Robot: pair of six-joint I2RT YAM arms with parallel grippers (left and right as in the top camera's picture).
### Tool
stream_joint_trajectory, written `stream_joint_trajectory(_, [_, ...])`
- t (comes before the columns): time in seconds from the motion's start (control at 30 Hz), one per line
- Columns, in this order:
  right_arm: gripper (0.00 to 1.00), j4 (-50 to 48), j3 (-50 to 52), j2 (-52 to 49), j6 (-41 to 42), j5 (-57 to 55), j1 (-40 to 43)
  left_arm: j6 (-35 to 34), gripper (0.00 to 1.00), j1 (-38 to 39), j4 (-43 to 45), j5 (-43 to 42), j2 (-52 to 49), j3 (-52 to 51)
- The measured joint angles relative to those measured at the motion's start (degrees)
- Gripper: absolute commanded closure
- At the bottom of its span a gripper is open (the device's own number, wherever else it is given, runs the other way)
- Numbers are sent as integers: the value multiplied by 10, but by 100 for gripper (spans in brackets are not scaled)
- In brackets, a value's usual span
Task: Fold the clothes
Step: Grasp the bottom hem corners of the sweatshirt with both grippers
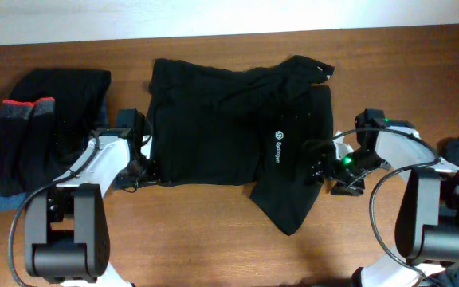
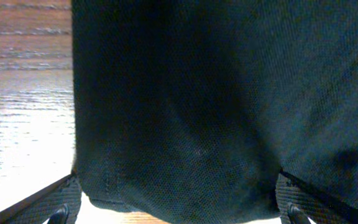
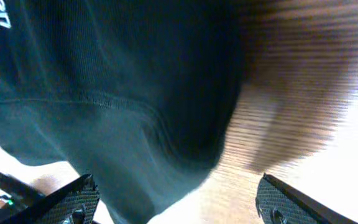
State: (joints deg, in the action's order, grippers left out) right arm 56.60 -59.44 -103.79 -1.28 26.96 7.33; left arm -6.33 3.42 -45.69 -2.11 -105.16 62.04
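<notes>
Left gripper (image 2: 178, 208) is spread wide, clasping nothing; the garment (image 1: 213, 119) hem lies between its fingers. Right gripper (image 3: 176, 202) is wide open too, empty, with garment just ahead-left and bare table (image 3: 303, 93) ahead-right

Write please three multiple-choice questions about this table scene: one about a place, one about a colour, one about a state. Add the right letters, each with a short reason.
1. Relative to the long black garment, where does the red-banded pile lie?
A) right
B) left
C) on top

2. What colour is the garment's lettering?
A) yellow
B) red
C) white

3. How do the fingers of the right gripper stand?
A) wide apart
B) pressed together
C) out of view

Answers: 1 B, the overhead view shows it on the left side; 2 C, the letters are white on black; 3 A, the right wrist view shows a wide gap between them.
</notes>
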Motion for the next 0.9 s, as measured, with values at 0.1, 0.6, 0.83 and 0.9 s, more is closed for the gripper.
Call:
stream_joint_trajectory(0.1, [18,-11,7,0,5,1,-17,-2,1,0,22,-12,5,-4])
stream_joint_trajectory(0.6, [58,-29,7,0,26,2,-37,-5,43,0,44,-59,7,-6])
stream_joint_trajectory(0.83, [85,-30,7,0,24,1,-37,-8,100,0,42,-69,7,-9])
stream_joint_trajectory(0.9, [96,-30,7,0,26,2,-37,-7,100,0,42,-70,7,-9])
